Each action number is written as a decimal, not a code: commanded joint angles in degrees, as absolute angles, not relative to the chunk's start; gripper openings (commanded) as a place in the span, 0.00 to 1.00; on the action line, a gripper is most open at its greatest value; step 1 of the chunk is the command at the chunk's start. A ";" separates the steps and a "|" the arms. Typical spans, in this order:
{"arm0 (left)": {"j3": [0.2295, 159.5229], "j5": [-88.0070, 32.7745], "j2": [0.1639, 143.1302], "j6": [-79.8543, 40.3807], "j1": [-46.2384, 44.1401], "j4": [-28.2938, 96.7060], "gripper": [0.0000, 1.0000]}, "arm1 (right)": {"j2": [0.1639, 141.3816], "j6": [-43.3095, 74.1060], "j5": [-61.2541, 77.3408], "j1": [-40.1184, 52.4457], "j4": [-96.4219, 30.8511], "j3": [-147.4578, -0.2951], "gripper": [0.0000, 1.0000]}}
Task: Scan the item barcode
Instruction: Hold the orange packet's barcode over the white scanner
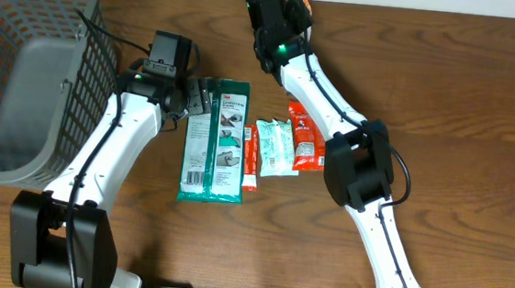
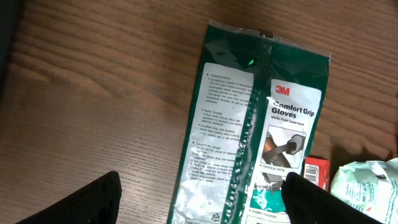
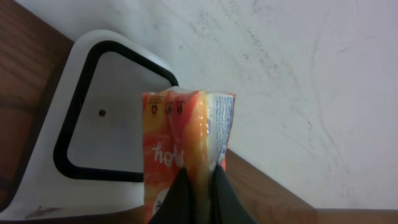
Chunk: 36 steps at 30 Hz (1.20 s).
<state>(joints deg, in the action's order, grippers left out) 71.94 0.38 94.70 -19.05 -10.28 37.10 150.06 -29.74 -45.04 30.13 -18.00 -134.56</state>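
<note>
Worryingly, the right claw clenched only an edge of the orange packet before the scanner. It could twist, perhaps turning its unseen barcode away; the left claw hung released.

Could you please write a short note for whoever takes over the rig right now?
Right claw: shut on the orange packet, held up at the scanner window.
Left claw: open above the 3M gloves pack, holding nothing.
Beside that pack on the table: thin red sachet, pale green packet, red packet.
Done: orange packet picked and presented.
Left: confirm its scan, then probably the table items.
</note>
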 commanded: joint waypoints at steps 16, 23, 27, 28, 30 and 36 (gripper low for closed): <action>72.55 1.13 94.30 -18.48 -10.33 37.17 0.84 | 151.09 -30.09 -41.67 29.02 -22.17 -135.20 0.01; 72.55 1.13 94.30 -18.48 -10.33 37.17 0.84 | 151.09 -30.09 -41.71 28.80 -21.82 -135.20 0.01; 72.55 1.10 94.30 -18.48 -10.33 37.17 0.84 | 150.41 -30.06 -42.17 28.82 -20.14 -135.22 0.01; 72.55 1.13 94.30 -18.48 -10.33 37.17 0.84 | 150.02 -30.06 -42.17 28.82 -20.18 -135.22 0.01; 72.55 1.13 94.30 -18.48 -10.33 37.17 0.84 | 149.01 -29.98 -42.15 28.91 -20.36 -135.22 0.01; 72.55 1.13 94.30 -18.48 -10.33 37.19 0.84 | 144.97 -29.10 -42.11 28.86 -22.02 -135.22 0.01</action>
